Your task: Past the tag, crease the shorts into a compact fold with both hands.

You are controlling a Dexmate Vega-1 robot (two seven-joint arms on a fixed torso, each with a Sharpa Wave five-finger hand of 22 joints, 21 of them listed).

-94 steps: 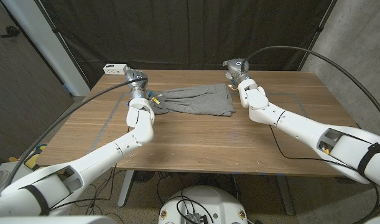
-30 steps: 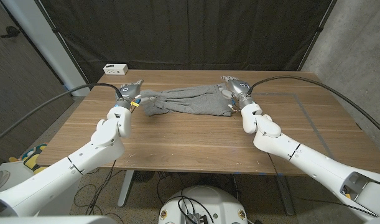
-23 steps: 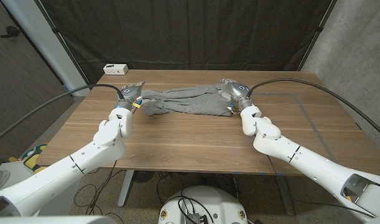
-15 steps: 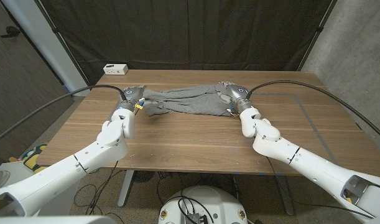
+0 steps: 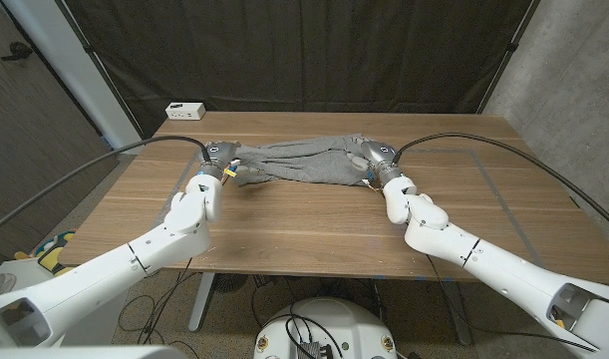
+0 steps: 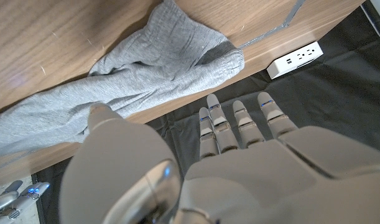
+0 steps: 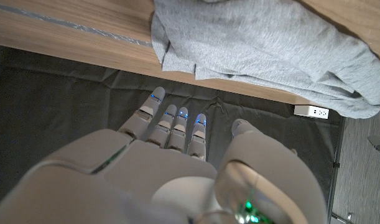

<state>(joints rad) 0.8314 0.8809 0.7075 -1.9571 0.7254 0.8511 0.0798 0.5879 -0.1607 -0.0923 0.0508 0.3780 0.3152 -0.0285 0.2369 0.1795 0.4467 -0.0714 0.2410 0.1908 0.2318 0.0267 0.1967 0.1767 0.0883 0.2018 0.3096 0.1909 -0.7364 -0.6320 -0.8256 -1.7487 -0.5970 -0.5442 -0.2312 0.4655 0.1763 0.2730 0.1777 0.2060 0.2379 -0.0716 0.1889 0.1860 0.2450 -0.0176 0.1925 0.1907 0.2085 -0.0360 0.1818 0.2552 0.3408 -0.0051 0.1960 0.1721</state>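
Observation:
The grey shorts (image 5: 304, 160) lie crumpled across the far middle of the wooden table (image 5: 304, 224). My left hand (image 5: 218, 158) hovers at their left end and my right hand (image 5: 375, 156) at their right end, by the waistband. In the left wrist view the left hand (image 6: 239, 162) has its fingers stretched out straight past the cloth (image 6: 134, 81) and grips nothing. The right wrist view shows the right hand (image 7: 171, 155) likewise outstretched beside the shorts (image 7: 270, 43), holding nothing.
A white power strip (image 5: 185, 109) sits at the table's far left corner. Blue tape lines (image 5: 486, 172) mark the tabletop. A dark curtain hangs behind the table, and a concrete wall stands to the right.
Both hands have drawn a little nearer to me and closer in to the ends of the shorts. The shorts have barely shifted.

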